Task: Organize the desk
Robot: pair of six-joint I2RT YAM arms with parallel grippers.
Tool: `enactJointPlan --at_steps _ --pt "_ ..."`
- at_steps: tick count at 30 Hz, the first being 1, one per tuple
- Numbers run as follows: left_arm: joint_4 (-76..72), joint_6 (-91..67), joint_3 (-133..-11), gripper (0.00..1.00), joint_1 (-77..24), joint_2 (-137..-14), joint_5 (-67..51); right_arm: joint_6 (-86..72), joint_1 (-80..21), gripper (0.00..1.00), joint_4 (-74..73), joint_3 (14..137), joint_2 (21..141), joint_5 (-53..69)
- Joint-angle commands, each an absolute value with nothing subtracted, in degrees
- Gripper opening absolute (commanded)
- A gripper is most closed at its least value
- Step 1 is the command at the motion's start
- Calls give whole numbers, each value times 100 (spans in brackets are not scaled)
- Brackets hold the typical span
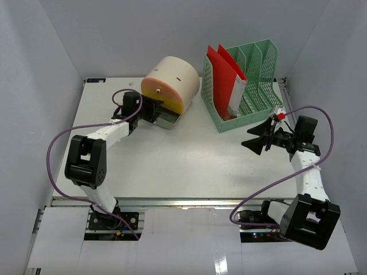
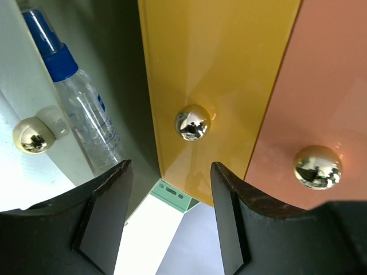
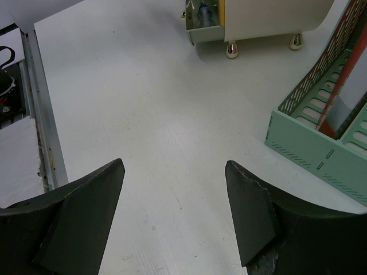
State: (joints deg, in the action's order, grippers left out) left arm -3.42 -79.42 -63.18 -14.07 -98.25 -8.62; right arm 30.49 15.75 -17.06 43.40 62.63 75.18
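White laminate, flat and matte: the desk (image 1: 172, 166) fills the middle of the overhead view. It lies under both arms, with an aluminium rail (image 1: 189, 200) along its near edge and what looks like its long side running left to right. Most of what shows of it is bare, and the things on it stand along the far side.

At far centre-left is a rounded cream drawer unit (image 1: 172, 77). At far right is a mint-green file rack (image 1: 252, 86) holding red folders (image 1: 221, 74).

The left gripper (image 1: 150, 109) is right up against the near face of the drawer unit. In its wrist view the fingers (image 2: 106, 217) stand apart with nothing between them. A chrome knob (image 2: 192, 122) on the yellow drawer front (image 2: 218, 57) lies straight ahead of the gap, just beyond the fingertips and apart from them. A pink drawer front (image 2: 321, 86) sits to one side of the yellow one. On the other side a clear bottle with a blue cap (image 2: 86, 114) lies in what appears to be a pulled-out drawer.

The right gripper (image 1: 248, 138) hangs over the right part of the desk, just near of the file rack. It points left, with its jaws spread wide and empty.

The left arm is far nearer to the drawers. Any next move on that knob would likely be a short advance and a squeeze, with the pull coming diagonally toward the left and the near edge.
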Motion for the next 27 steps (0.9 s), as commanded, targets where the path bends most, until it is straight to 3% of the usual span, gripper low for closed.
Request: enactJointPlan --at_steps 1,6,11,13,18,22,27 --pt "-763 -7655 -6397 67 -1441 -9194 -1074 3304 1600 77 -1875 4495 6166 7717" --pt "-1325 -6113 -5942 70 -1424 -8249 -1561 4536 1591 78 -2750 4570 6191 8061" --pt "-950 -4294 -4985 86 -1345 -6708 -2096 6626 924 79 -4314 4879 6401 7950" --pt "-420 -3795 -4539 90 -1315 -6059 -2204 6730 9 78 -4252 4998 6418 7301" --pt "892 -3208 -3722 91 -1257 -4525 -1982 5174 -2228 77 -2426 5186 6514 5048" --pt "1719 -3157 -3472 93 -1256 -3324 -1557 4843 -3657 73 -2305 6021 7663 3519" --pt "2572 -3450 -3478 97 -1248 -2028 -1142 4240 -4886 59 -2056 7748 9531 2002"
